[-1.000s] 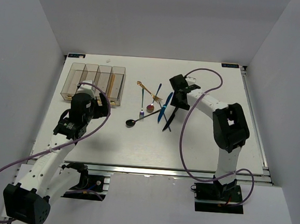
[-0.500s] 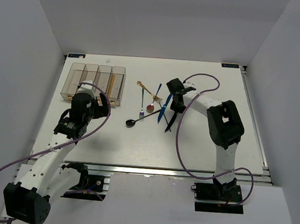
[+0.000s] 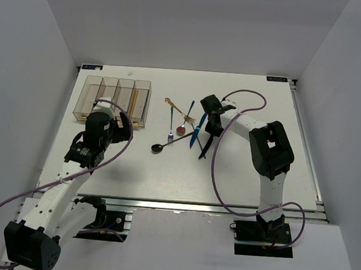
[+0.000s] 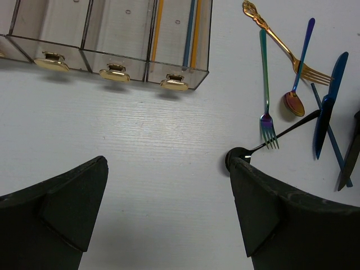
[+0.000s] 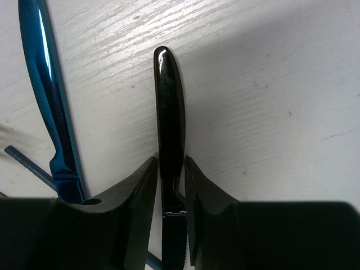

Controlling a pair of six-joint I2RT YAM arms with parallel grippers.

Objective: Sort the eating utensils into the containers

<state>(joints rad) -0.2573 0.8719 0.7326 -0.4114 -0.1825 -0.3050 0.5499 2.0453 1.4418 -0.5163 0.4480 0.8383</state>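
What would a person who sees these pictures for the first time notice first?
The right gripper stands out: its jaws pinch a black knife that lies beside a blue knife. At the far left of the table, the row of clear containers holds a few orange sticks. The left gripper hovers wide open just in front of the row.

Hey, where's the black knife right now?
In the top view, the black knife lies right of centre on the table, just right of the blue knife, its far end held in the right gripper.
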